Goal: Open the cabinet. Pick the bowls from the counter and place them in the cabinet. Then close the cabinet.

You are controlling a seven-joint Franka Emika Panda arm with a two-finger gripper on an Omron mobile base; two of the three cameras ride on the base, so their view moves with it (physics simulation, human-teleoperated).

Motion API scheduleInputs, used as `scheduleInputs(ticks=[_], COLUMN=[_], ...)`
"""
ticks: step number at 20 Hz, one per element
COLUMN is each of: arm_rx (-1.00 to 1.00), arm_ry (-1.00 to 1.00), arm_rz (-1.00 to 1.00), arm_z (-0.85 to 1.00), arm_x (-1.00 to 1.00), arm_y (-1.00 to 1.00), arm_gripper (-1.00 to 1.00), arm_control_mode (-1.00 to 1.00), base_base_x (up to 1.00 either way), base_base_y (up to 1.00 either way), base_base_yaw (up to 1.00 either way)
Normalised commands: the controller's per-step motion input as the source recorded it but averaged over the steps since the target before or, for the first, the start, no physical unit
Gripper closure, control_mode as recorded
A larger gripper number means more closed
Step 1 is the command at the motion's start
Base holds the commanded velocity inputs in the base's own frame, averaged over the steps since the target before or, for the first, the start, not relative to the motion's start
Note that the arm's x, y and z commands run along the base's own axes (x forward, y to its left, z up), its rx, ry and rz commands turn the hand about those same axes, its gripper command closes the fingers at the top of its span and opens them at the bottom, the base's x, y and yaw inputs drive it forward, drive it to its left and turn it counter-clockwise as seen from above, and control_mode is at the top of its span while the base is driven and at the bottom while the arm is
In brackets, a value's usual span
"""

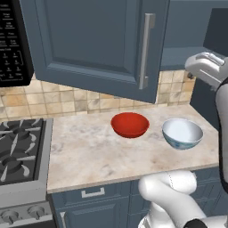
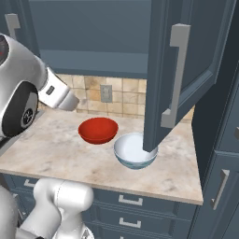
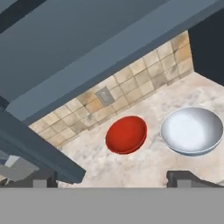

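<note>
Dark blue-grey, the cabinet (image 2: 186, 70) stands with its doors swung open at the top of your right base view, above the beige counter (image 1: 89, 153). In your hand view the gripper (image 3: 111, 178) is spread wide and empty; the red bowl (image 3: 126, 134) lies just above it at centre frame, the white bowl (image 3: 191, 130) to the right.

Even, soft light (rendered), faint shadows, slightly coarse, no glare.

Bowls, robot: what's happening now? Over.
Tool open, empty, high above counter. Red bowl and white bowl on counter. Cabinet doors open, one hanging over white bowl.
</note>
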Motion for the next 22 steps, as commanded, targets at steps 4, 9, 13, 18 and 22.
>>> scheduleInputs(ticks=[4,9,13,18,22], arm_rx=[0.27,0.25,0.22,0.19,0.18], arm_ry=[-0.16,-0.09,0.00,0.00,0.00], arm_rz=[0.15,0.15,0.13,0.10,0.10], arm_z=[-0.25,-0.23,-0.09,-0.02,0.00], arm_x=[0.23,0.61,0.72,0.73,0.65], arm_y=[-0.20,0.00,0.00,0.00,0.00], arm_gripper=[-1.00,-1.00,-1.00,-1.00,-1.00], arm_control_mode=[-1.00,-1.00,-1.00,-1.00,-1.00], base_base_x=[0.00,0.00,0.00,0.00,0.00], base_base_y=[0.00,0.00,0.00,0.00,0.00], base_base_yaw=[0.00,0.00,0.00,0.00,0.00])
